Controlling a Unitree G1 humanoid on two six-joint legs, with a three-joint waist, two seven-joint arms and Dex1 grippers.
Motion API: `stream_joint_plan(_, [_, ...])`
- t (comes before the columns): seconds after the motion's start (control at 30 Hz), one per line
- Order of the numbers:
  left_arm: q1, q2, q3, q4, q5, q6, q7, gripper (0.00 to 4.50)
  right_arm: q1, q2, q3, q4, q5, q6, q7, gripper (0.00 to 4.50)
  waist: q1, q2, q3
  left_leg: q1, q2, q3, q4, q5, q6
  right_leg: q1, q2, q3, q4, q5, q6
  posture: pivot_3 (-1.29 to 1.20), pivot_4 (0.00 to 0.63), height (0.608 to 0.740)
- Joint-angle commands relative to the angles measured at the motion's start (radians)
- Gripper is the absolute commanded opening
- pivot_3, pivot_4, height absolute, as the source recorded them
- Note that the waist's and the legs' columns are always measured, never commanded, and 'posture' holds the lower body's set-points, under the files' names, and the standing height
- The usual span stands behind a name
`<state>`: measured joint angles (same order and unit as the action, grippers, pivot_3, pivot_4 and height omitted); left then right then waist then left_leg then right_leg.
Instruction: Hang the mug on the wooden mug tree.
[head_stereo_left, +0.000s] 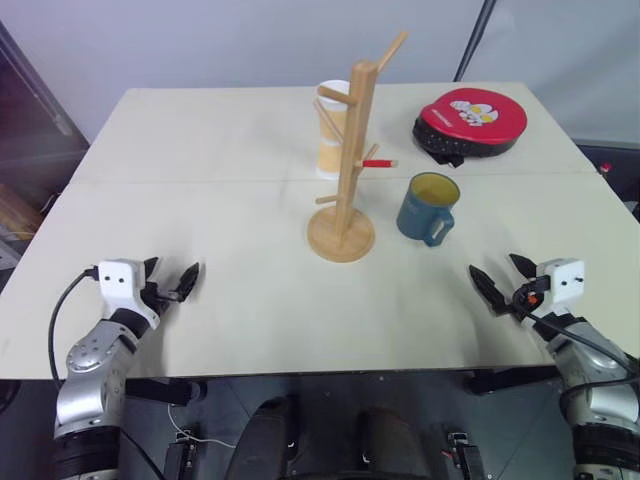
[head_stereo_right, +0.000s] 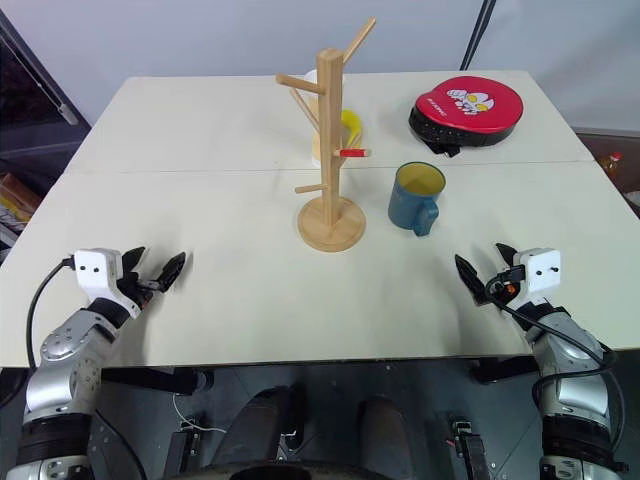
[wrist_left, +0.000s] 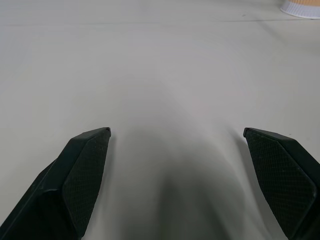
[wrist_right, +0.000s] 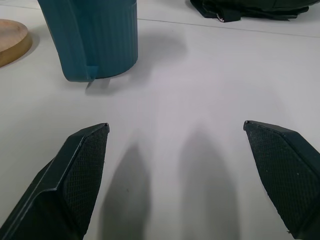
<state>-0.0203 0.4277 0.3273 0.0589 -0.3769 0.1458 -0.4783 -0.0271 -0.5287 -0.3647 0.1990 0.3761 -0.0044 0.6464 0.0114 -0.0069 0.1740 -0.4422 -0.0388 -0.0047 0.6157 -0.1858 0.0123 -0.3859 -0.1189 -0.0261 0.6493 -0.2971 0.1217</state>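
My left pincer (head_stereo_left: 172, 282) and my right pincer (head_stereo_left: 503, 284) both hang wide apart and hold nothing, low over the near edge of the counter (head_stereo_left: 200, 210). Lots of bare counter lies between them. The mug (head_stereo_left: 428, 208) stands ahead of my right pincer, a bit inward. It is dark blue, yellow inside, handle facing me. The wooden mug tree (head_stereo_left: 345, 165) stands just beside it, closer to the middle.

Mug tree (head_stereo_left: 345, 190) mid-table (head_stereo_left: 200, 150); mug (head_stereo_left: 428, 207) just right of it; cup (head_stereo_left: 331, 130) behind tree; round pad (head_stereo_left: 470, 122) far right.
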Motion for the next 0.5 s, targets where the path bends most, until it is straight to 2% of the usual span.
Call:
stream_joint_plan(0.03, [-0.011,0.013,-0.002,-0.028,0.015,-0.005,0.003,4.5,0.005,0.001,-0.011,-0.039,0.01,-0.001,-0.004,4.48,0.0,0.0,0.0,0.0,0.0,0.0,0.0,0.0,0.0,0.0,0.0,0.0,0.0,0.0,0.0,0.0,0.15,0.74])
stream_joint_plan(0.27, [-0.033,0.006,-0.007,-0.032,0.012,0.002,-0.006,4.5,0.037,0.005,-0.017,-0.11,0.017,0.018,-0.023,4.48,0.0,0.0,0.0,0.0,0.0,0.0,0.0,0.0,0.0,0.0,0.0,0.0,0.0,0.0,0.0,0.0,0.15,0.74])
stream_joint_plan(0.5, [-0.019,0.006,-0.104,-0.161,-0.032,0.031,-0.127,4.5,0.09,0.041,0.025,-0.278,0.013,0.054,-0.051,4.48,0.0,0.0,0.0,0.0,0.0,0.0,0.0,0.0,0.0,0.0,0.0,0.0,0.0,0.0,0.0,0.0,0.15,0.74])
